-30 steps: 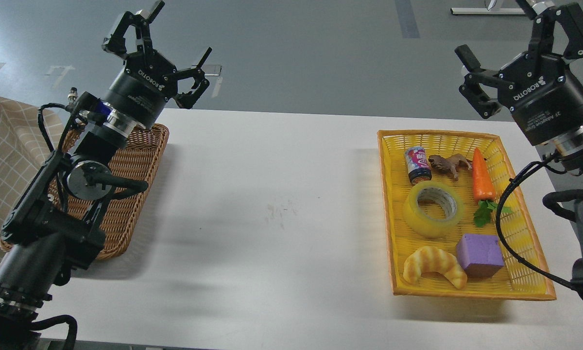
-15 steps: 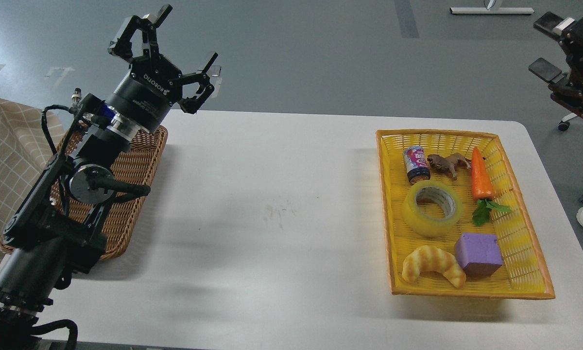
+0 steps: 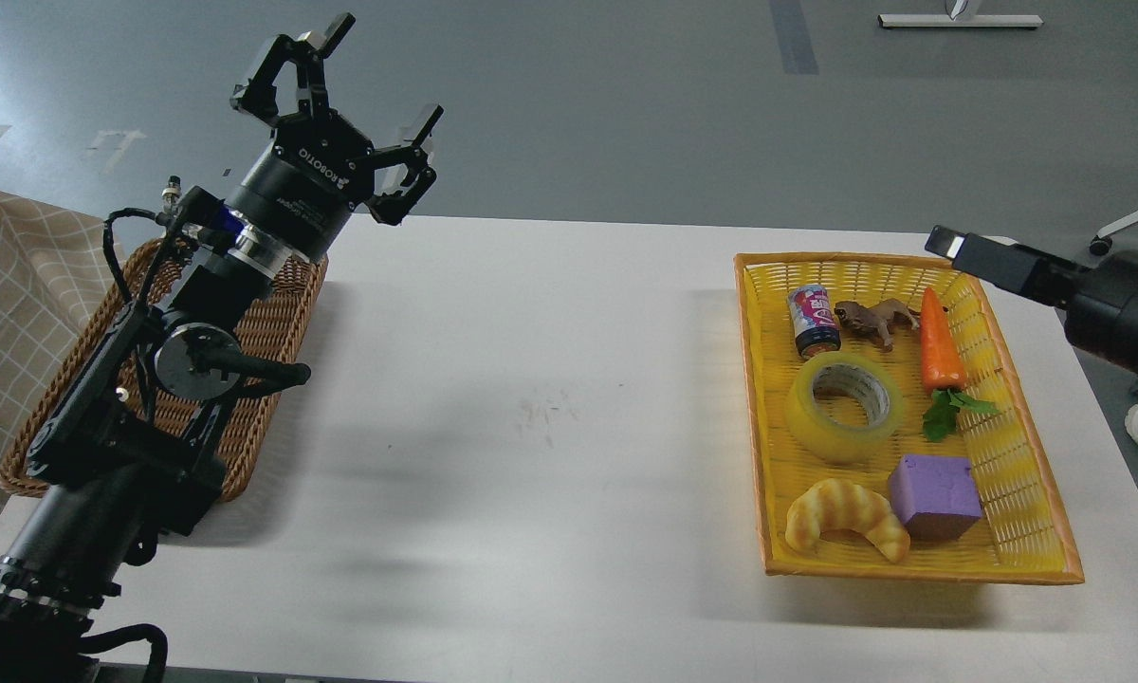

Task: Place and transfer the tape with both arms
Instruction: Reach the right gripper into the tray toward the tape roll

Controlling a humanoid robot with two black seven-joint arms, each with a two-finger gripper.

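The tape [image 3: 840, 440], a wide translucent yellow roll with a grey-white core, lies flat in the middle of the yellow basket [image 3: 920, 571] on the right of the table. My left gripper [image 3: 380, 76] is open and empty, raised above the far left of the table, far from the tape. My right gripper [image 3: 951, 247] comes in from the right edge, pointing left over the basket's far right corner. It is seen side-on, so its fingers cannot be told apart. It holds nothing that I can see.
The yellow basket also holds a small can [image 3: 814, 321], a brown toy animal [image 3: 876, 320], a carrot toy [image 3: 939, 343], a purple block [image 3: 934, 495] and a croissant toy [image 3: 844, 517]. A brown wicker basket [image 3: 270, 318] sits at the table's left under my left arm.
My right arm swung from high at the upper right, out toward the edge, then back in low, pointing left over the basket's far corner. My left gripper drifted slightly right.
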